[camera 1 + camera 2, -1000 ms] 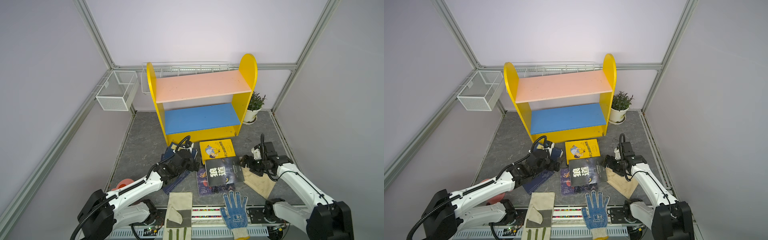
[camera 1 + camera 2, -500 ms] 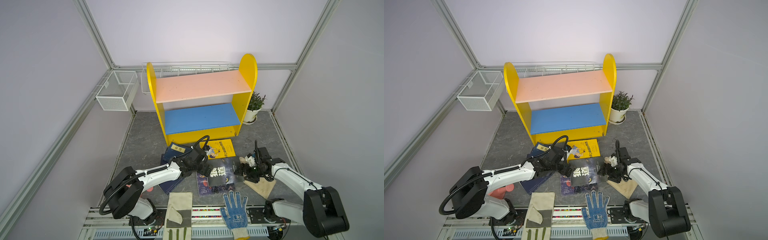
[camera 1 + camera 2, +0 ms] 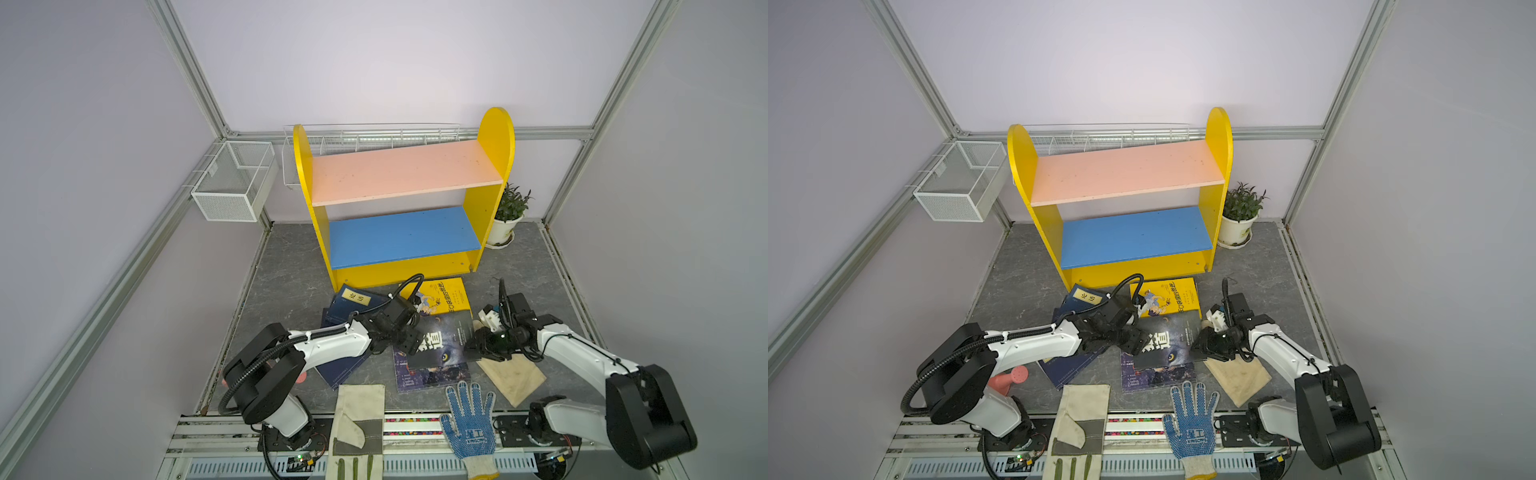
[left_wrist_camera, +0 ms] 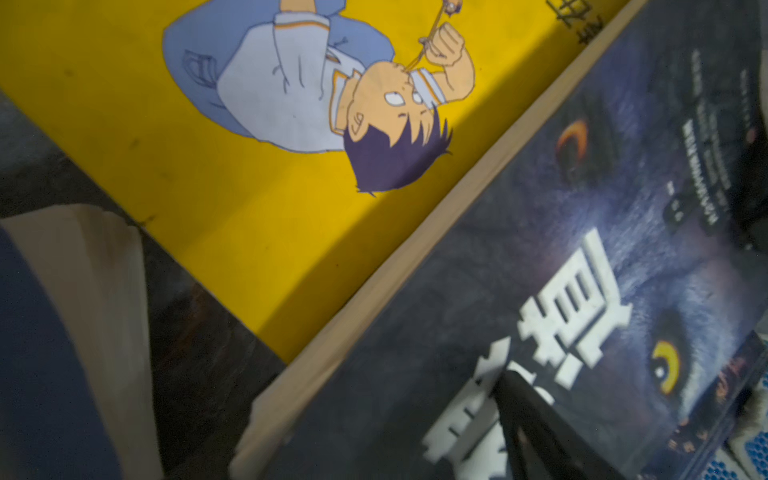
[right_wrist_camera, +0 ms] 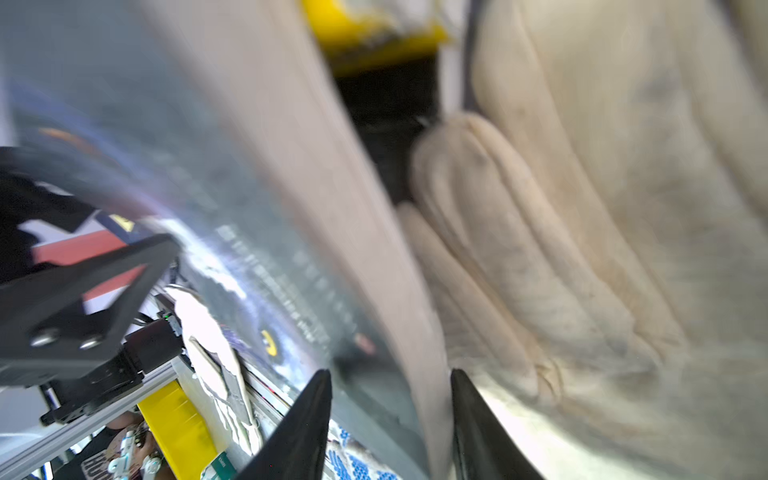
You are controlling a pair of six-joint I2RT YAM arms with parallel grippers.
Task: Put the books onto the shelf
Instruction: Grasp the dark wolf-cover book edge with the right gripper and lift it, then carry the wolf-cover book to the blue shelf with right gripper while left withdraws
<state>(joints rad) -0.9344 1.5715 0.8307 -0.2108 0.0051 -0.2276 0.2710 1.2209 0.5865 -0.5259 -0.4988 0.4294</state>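
Grey floor (image 3: 291,286); left end effector (image 3: 409,338) and right end effector (image 3: 473,347) at black book (image 3: 446,334), fingers partly hidden, grips unclear.

Same build both sides: my left arm (image 3: 328,347) and right arm (image 3: 582,359) have glossy white link shells and big rounded matt-black joint housings (image 3: 648,419), low in both top views. The left arm carries a black corrugated conduit (image 3: 253,368) with a white zip tie (image 3: 308,335), plus a thin black cable loop (image 3: 409,282) at the wrist. The right wrist has a white block (image 3: 490,318) and a thin black cable (image 3: 502,295). My left gripper (image 3: 411,343) and right gripper (image 3: 471,349) are all black, with fingers (image 5: 303,428) tapering to points. A black triangular bracket (image 5: 83,299) with two silver screws sits at the left of the right wrist view.
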